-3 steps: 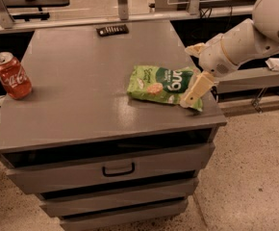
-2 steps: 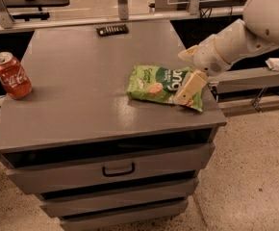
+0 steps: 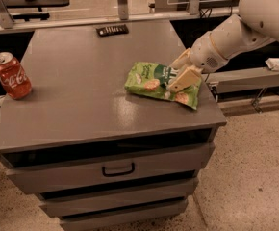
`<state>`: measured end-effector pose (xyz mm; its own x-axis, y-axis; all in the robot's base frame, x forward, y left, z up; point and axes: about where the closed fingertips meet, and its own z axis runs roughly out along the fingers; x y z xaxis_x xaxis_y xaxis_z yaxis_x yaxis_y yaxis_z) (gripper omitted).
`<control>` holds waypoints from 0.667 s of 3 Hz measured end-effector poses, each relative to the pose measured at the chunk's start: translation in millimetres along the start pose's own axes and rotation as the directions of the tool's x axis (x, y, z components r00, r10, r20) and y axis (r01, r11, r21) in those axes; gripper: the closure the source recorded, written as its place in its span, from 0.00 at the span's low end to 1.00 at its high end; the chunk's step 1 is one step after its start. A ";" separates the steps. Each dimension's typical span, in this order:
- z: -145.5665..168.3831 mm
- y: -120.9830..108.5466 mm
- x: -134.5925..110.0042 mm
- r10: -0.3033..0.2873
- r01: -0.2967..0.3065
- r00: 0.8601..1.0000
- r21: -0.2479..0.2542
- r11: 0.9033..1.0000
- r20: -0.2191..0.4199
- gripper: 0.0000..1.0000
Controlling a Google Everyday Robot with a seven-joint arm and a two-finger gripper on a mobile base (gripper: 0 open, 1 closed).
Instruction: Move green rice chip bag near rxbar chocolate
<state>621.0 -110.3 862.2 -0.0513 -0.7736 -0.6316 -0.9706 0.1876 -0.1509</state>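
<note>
Nearest, at the bottom of the frame, the drawer front with its handle (image 3: 118, 169) sits under the grey worktop (image 3: 82, 109). At the left edge stands a red cola can (image 3: 10, 76), well apart from everything else. Right of centre, close to the worktop's right edge, lies the green rice chip bag (image 3: 146, 81). The gripper (image 3: 171, 77) hangs over its right half, fingers closing on the bag with the film bunching between them. At the far edge, top centre, lies the rxbar chocolate (image 3: 112, 30). The crinkly film could slip from a shallow pinch. A sideways nudge might push the bag off the right edge, and a low carry could knock the bar off the back.
</note>
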 end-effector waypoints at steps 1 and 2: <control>-16.4 0.5 -7.2 0.001 -0.001 1.000 0.011 1.000 0.012 0.82; -67.4 -2.9 -14.9 -0.003 0.000 0.999 0.091 0.996 0.033 1.00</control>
<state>608.7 -140.1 923.3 -0.0403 -0.7535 -0.6562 -0.9452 0.2418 -0.2196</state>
